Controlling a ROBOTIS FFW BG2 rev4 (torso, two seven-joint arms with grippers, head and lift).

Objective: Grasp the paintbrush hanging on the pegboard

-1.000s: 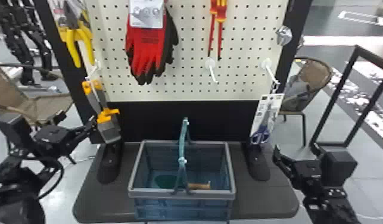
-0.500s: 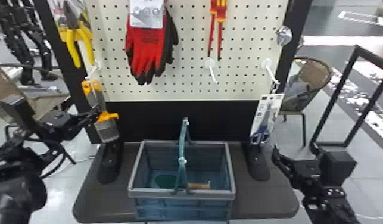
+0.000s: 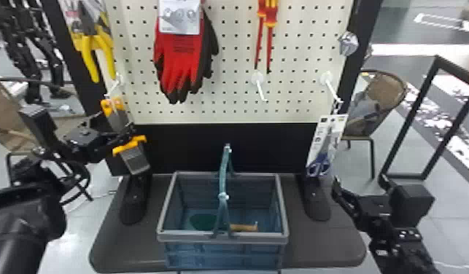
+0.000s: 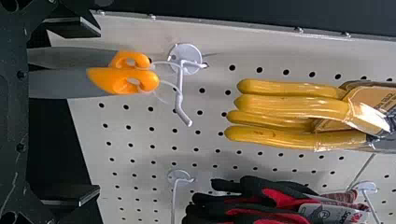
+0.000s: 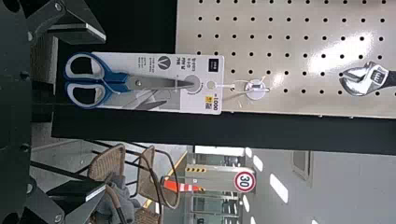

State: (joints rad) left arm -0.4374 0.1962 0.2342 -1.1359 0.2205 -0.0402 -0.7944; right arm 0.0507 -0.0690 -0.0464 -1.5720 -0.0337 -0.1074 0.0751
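At mid-left of the head view, the left pincer [image 3: 121,135] has risen and closed in on the paintbrush [image 3: 132,156]. Its fingers are spread wide either side of the handle. The brush has swung a little but still hangs from its hook [image 4: 184,63] at the pegboard's [image 3: 226,102] left edge, so closing looks next. At lower right, the right pincer [image 3: 341,195] waits, spread wide.

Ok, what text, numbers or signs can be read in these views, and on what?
"30": round red-rimmed sign in the room behind, right wrist view.
White backing card holding blue-handled scissors: print too small to read.
White label on the red-and-black glove: blurred.
Wrapper on the yellow-handled pliers: blurred.
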